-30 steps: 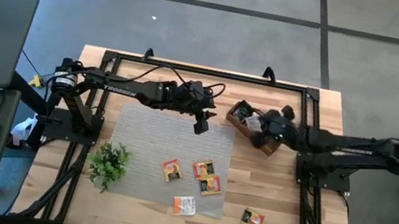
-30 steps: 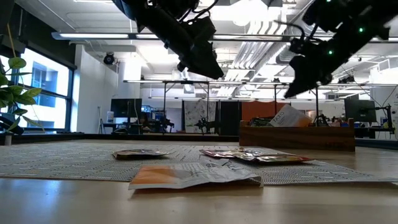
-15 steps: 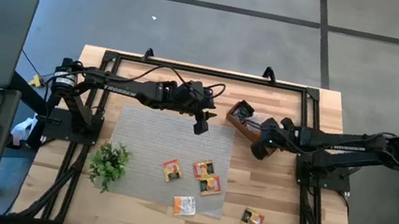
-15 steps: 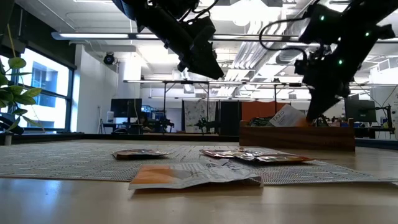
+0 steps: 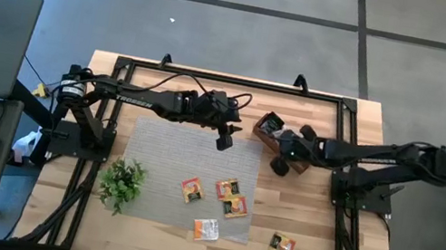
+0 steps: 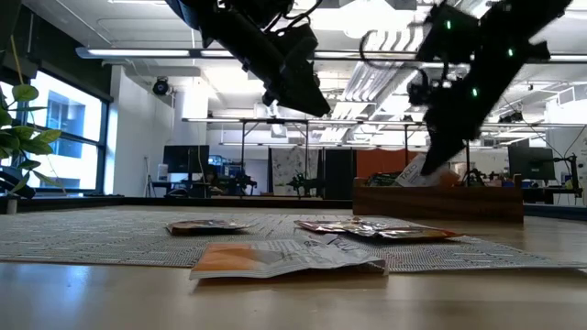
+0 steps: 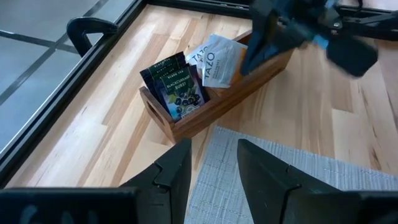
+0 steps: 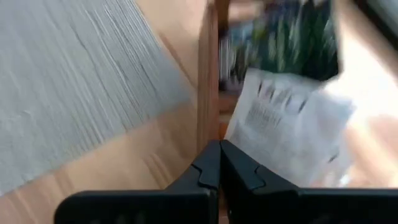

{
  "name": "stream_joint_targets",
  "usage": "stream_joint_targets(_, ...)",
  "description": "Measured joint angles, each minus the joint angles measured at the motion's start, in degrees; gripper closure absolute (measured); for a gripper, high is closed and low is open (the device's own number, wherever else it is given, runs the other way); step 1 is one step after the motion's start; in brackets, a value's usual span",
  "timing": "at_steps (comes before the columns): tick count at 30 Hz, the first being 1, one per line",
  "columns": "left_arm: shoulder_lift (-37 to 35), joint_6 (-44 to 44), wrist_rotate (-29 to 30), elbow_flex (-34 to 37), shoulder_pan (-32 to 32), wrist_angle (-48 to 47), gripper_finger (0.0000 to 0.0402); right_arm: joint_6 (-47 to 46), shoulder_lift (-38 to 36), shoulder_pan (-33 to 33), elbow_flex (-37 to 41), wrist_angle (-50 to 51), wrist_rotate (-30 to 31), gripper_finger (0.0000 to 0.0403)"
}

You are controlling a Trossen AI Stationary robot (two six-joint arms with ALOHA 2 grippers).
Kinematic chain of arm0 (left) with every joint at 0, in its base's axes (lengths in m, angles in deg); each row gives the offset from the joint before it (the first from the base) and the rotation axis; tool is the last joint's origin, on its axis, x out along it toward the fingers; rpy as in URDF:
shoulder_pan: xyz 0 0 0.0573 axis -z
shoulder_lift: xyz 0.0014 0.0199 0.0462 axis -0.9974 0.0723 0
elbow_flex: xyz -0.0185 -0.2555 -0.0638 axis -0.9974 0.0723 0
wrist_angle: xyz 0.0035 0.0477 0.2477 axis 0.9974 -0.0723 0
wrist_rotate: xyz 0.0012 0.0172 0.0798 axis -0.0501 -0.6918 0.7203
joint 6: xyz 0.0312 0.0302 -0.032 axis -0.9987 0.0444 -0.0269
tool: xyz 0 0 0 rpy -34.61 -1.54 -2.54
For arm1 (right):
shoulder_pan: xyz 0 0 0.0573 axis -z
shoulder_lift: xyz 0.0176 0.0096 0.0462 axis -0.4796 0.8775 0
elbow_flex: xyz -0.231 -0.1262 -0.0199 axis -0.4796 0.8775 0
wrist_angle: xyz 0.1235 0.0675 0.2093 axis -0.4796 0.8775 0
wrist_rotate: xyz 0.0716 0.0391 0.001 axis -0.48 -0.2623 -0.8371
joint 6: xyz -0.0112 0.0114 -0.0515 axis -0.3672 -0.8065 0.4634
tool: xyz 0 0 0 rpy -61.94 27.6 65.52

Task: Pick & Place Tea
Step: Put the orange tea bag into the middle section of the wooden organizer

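High view: table (image 5: 360,131), grey mat (image 5: 160,169), wooden box (image 5: 269,133) with sachets in it beside mat's far right corner. Left gripper (image 5: 225,137) over mat's far edge, jaws apart, empty. Right gripper (image 5: 278,165) pressed shut, empty, over box. Five tea sachets (image 5: 227,188) loose: four on mat, one on bare wood.

1. Five tea sachets: four on the grey woven mat (image 5: 190,173), one (image 5: 281,244) on the bare bench (image 5: 313,242) at five o'clock.
2. Plant sprig (image 5: 122,183) at eight o'clock.
3. Wooden box (image 5: 270,130) near two o'clock.
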Motion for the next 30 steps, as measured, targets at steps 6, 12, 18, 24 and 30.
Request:
stream_joint_targets(6, 0.0, 0.0, -0.16, 0.0, 0.0, 0.0, 0.0273, 14.61, -3.56, 0.46, -7.53, 4.62, 2.65, 0.0392)
stream_joint_targets(12, 0.0, 0.03, -0.16, 0.0, 0.02, 0.0, 0.0273, 18.17, -2.07, 6.7, -10.82, 6.43, -1.12, 0.036)
stream_joint_targets(18, 0.0, 0.05, -0.56, 0.0, 0.02, 0.0, 0.0273, 19.76, 0.6, 13.55, -10.19, 6.85, -9.79, 0.0322)
stream_joint_targets(24, 0.0, 0.06, -0.58, 0.0, 0.02, 0.0, 0.0273, 20.54, 3.69, 17.31, -10.19, 6.51, -14.95, 0.0303)
stream_joint_targets(30, -0.02, 0.07, -0.62, 0.0, 0.02, 0.0, 0.0273, 20.76, 5.98, 18.89, -10.16, 6.84, -12.16, 0.03)
